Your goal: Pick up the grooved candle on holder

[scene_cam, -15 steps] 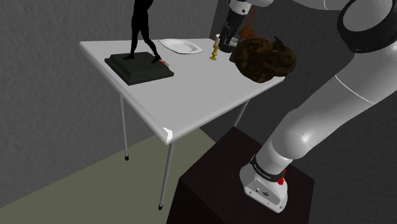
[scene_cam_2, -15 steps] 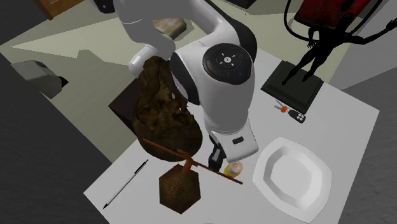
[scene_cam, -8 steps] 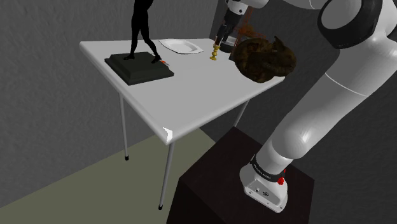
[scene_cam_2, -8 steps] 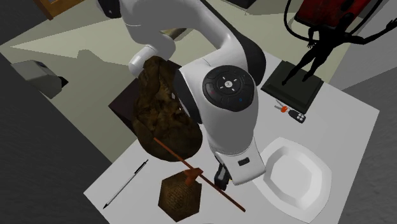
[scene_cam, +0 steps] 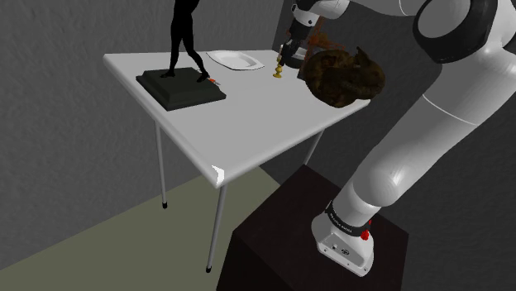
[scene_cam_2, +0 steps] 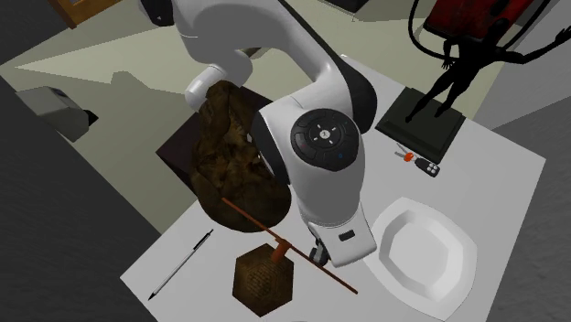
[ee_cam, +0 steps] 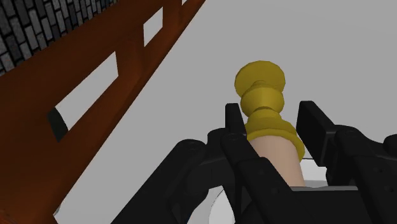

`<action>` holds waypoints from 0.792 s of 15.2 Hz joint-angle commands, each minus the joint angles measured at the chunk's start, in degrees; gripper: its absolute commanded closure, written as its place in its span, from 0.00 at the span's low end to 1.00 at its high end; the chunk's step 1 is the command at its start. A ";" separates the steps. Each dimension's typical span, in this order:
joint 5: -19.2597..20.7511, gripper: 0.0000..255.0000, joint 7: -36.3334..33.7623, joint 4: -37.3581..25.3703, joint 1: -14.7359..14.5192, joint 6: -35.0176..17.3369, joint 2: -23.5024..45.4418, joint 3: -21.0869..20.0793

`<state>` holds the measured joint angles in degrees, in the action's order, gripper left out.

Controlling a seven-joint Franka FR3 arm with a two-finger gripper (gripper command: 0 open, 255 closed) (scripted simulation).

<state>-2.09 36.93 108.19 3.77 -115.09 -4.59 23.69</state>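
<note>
The grooved candle [ee_cam: 275,151] is a pale, peach-coloured stub set in a gold, knobbed holder [ee_cam: 260,89]. In the wrist view it lies between the 2 black fingers [ee_cam: 234,125] of the gripper [ee_cam: 273,114], which stand open around it, with a gap showing on the right side. In the shoulder view the holder stands on the white table [scene_cam: 248,124] near its far edge, in the upper middle of the frame, just under the gripper. A white plate [scene_cam: 235,59] lies to its left, and a brown lumpy object [scene_cam: 341,76] sits to its right. Further left, a black figure stands on a black base [scene_cam: 182,87]. The dark stand [scene_cam: 273,248] fills the lower right.
</note>
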 commanded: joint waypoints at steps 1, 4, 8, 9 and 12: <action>0.01 1.00 0.01 0.04 0.02 -0.03 0.08 0.03; -0.03 1.00 0.04 -0.05 0.03 -0.01 0.16 0.05; 0.09 1.00 -0.08 -0.59 0.01 0.73 -0.07 0.00; 0.12 1.00 -0.14 -1.33 0.01 1.50 -0.10 -0.01; 0.13 1.00 -0.24 -3.70 -0.01 3.81 -0.04 -0.03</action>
<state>-2.04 36.80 105.17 3.78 -112.07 -4.52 23.70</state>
